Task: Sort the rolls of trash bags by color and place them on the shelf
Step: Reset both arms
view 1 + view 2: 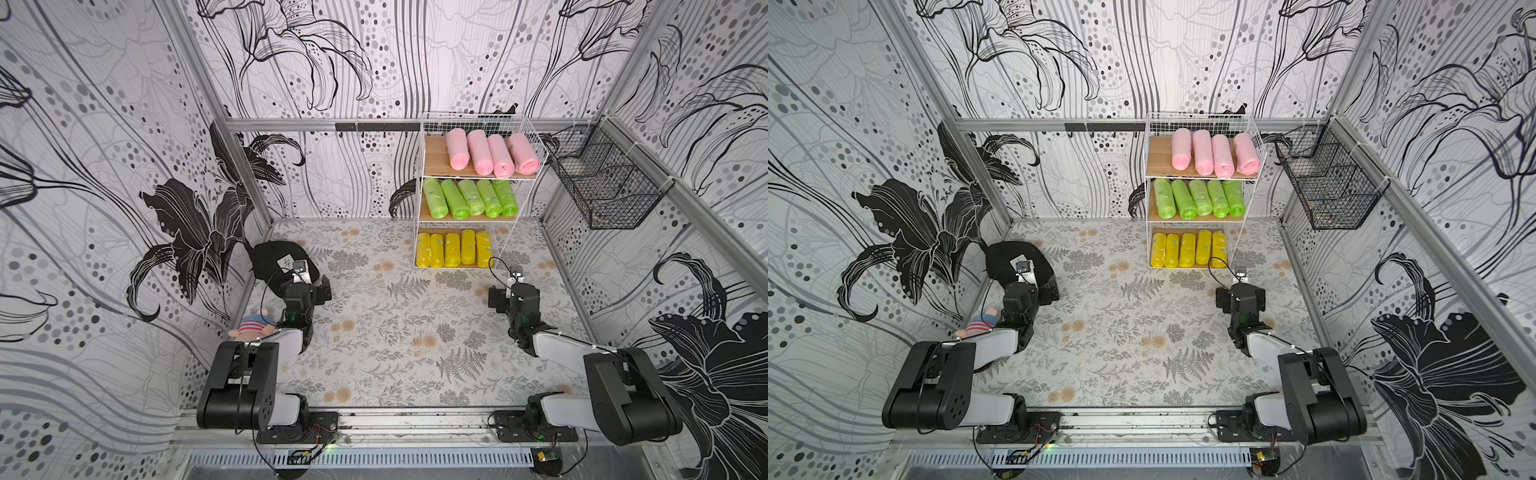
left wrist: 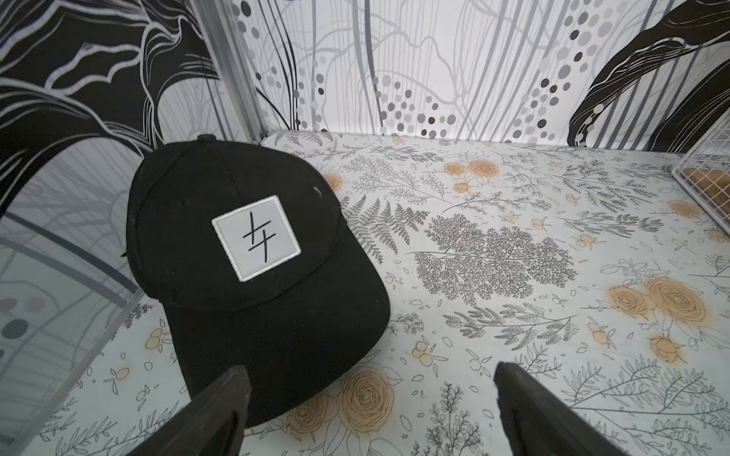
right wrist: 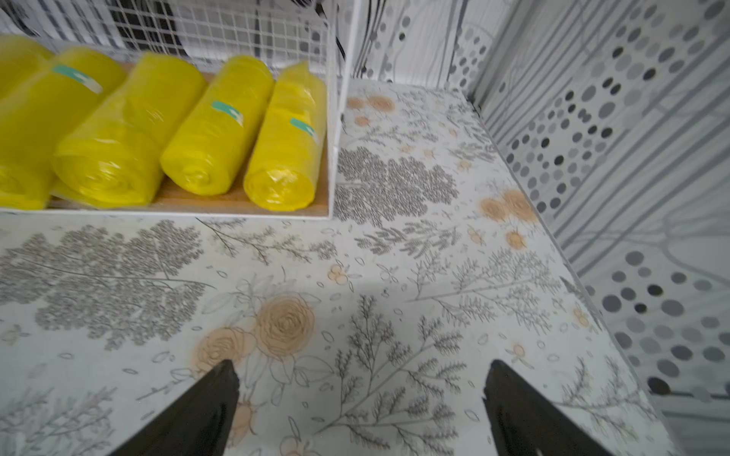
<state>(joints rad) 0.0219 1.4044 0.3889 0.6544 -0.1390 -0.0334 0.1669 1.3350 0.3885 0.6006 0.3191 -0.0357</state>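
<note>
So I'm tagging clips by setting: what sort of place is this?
Likely a robot test cell, not a home: left arm and right arm mounted on a rail, printed wall panels in a metal frame, a small shelf of sorted rolls.

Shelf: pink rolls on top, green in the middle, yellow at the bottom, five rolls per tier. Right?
Not quite. The shelf's top tier holds four pink rolls, not five, as both top views show. The green rolls in the middle and the yellow rolls at the bottom are five each.
</note>
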